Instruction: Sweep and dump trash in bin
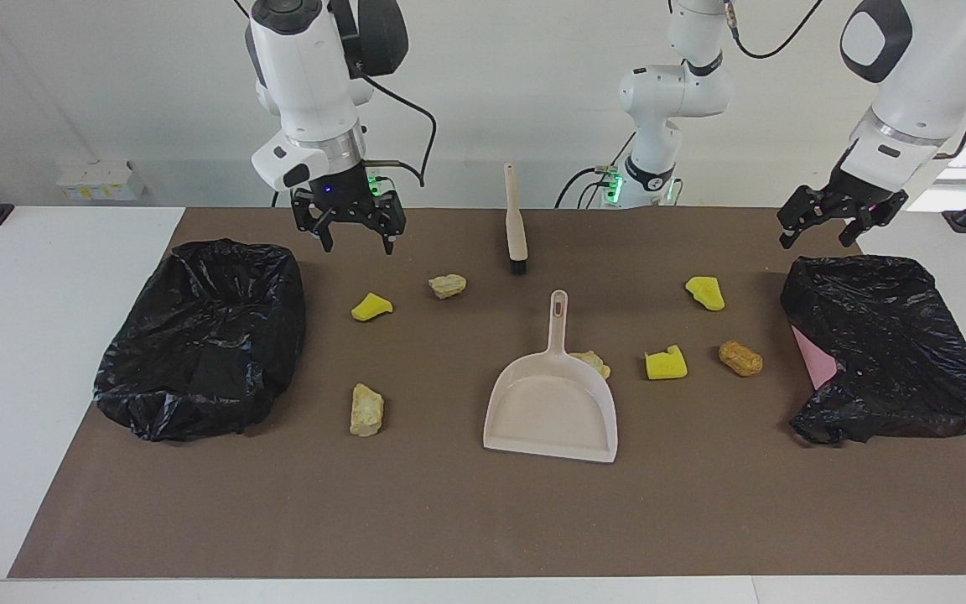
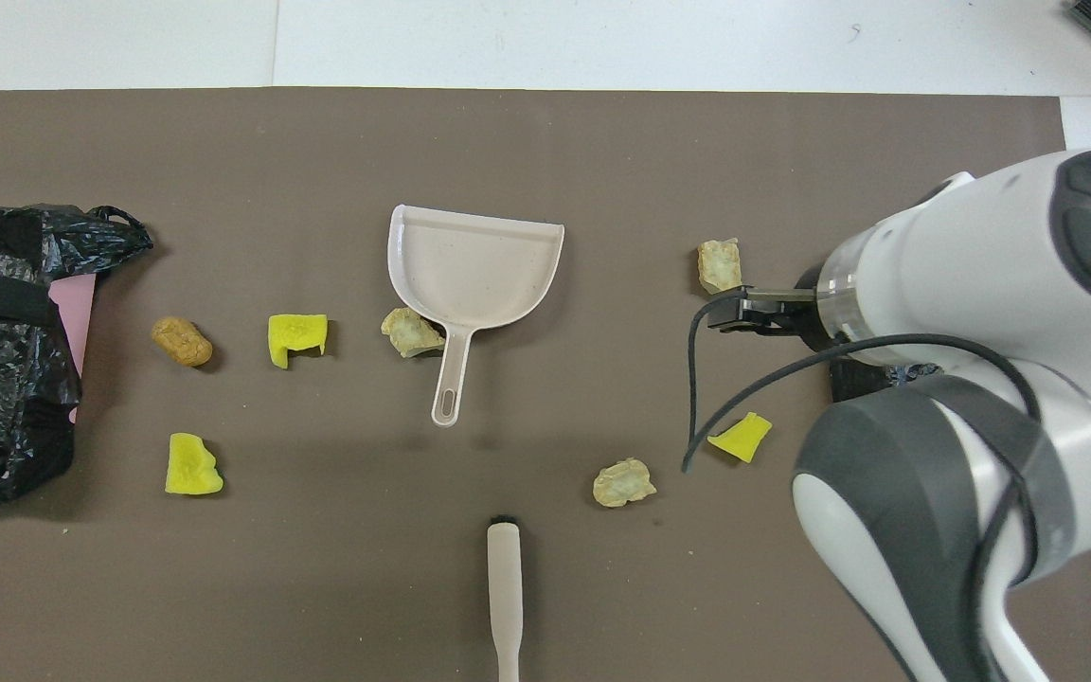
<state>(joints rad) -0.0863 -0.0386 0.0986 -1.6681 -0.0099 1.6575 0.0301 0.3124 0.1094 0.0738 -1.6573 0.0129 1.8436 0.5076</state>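
Observation:
Several small trash lumps lie on the brown mat. Three are bright yellow foam (image 1: 371, 307) (image 1: 666, 364) (image 1: 705, 293). Three are tan rocks (image 1: 447, 286) (image 1: 366, 410) (image 1: 592, 362), the last touching the dustpan's side. One is an orange-brown lump (image 1: 740, 358). The pale pink dustpan (image 1: 552, 403) lies flat mid-mat, handle toward the robots. The brush (image 1: 516, 220) lies nearer the robots. My right gripper (image 1: 357, 245) hangs open and empty over the mat beside the bin at its end. My left gripper (image 1: 817, 239) hangs open and empty above the other bin's near corner.
A bin lined with a black bag (image 1: 202, 335) stands at the right arm's end. Another black-bagged bin (image 1: 885, 344), with pink showing, stands at the left arm's end. In the overhead view my right arm (image 2: 981, 379) hides most of its bin.

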